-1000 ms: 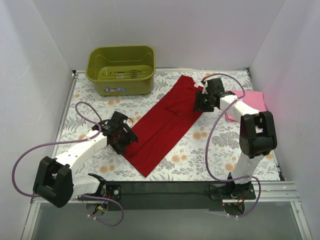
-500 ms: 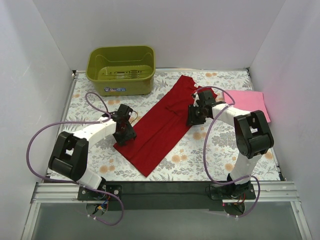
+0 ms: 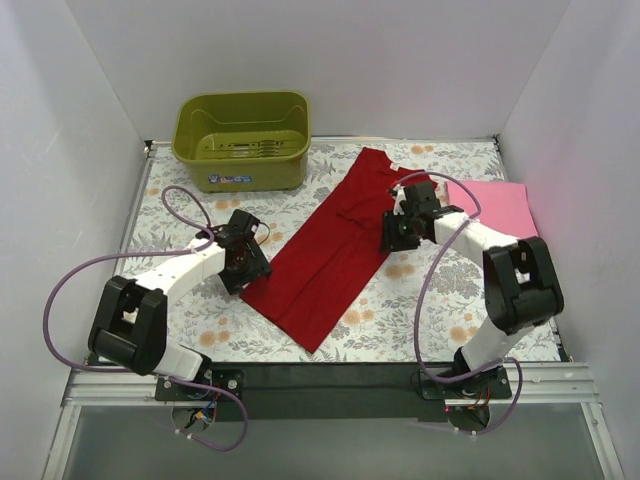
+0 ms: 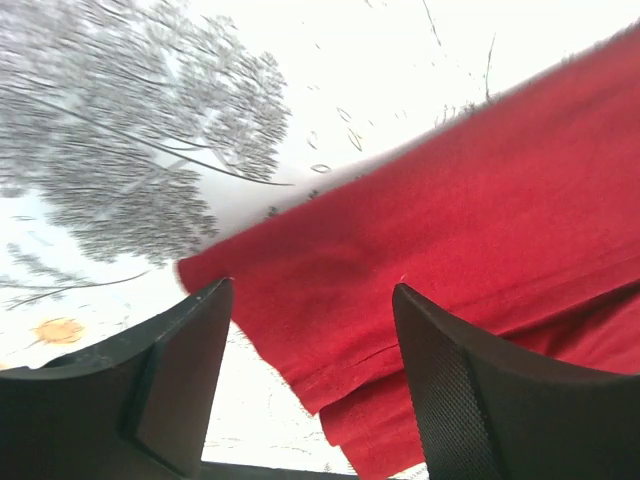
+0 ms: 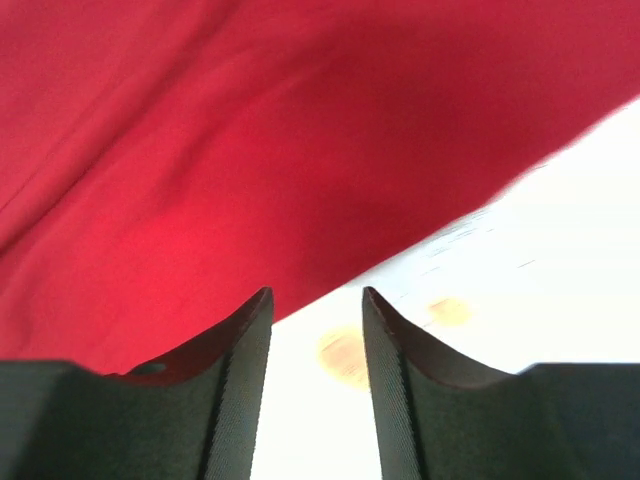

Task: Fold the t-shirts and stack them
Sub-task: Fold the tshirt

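Observation:
The deep red t-shirt [image 3: 335, 250] lies as a long folded strip running diagonally from back centre to front centre. My left gripper [image 3: 243, 268] is open, low at the strip's left front edge. In the left wrist view a layered corner of the red cloth [image 4: 420, 250] lies between the wide-apart fingers of the gripper [image 4: 312, 290]. My right gripper [image 3: 393, 236] is open at the strip's right edge. In the right wrist view the gripper [image 5: 316, 292] has a narrow gap showing bare table, with the red cloth [image 5: 250, 150] just beyond. The light pink t-shirt [image 3: 492, 205] lies folded at the back right.
An olive-green tub [image 3: 242, 140], with nothing inside, stands at the back left. The floral tablecloth [image 3: 420, 290] covers the table. White walls close in the left, back and right sides. Purple cables loop from both arms.
Both grippers came in to the red strip's edges. The strip's front end shifted a little to the right. The right arm still lies across part of the pink t-shirt.

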Robot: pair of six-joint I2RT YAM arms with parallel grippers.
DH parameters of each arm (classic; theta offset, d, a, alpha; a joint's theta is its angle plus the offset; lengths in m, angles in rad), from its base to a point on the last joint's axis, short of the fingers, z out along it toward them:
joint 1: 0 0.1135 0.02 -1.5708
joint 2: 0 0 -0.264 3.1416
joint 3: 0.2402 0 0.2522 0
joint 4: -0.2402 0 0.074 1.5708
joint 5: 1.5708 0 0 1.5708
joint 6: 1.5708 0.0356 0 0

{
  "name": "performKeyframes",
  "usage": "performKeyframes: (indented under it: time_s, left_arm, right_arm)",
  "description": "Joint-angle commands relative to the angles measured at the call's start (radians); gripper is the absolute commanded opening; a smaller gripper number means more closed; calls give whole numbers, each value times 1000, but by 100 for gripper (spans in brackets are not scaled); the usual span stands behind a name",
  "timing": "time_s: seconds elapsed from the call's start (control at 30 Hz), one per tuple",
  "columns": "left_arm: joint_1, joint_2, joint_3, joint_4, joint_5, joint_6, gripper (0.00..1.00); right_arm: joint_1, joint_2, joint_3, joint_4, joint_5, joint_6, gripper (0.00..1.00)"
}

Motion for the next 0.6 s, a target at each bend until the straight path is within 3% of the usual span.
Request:
performKeyframes:
  time_s: [0.0, 0.27, 0.57]
  left_arm:
    - [29, -79, 40, -62, -64, 2, 62]
    - [44, -81, -37, -37, -86, 40, 64]
    - [46, 8, -54, 40, -71, 122, 63]
  right_arm:
    - [103, -156, -31, -58, -12, -28, 42]
    - [508, -367, -156, -100, 58, -9, 51]
    - [810, -293, -102, -116, 182, -43, 51]
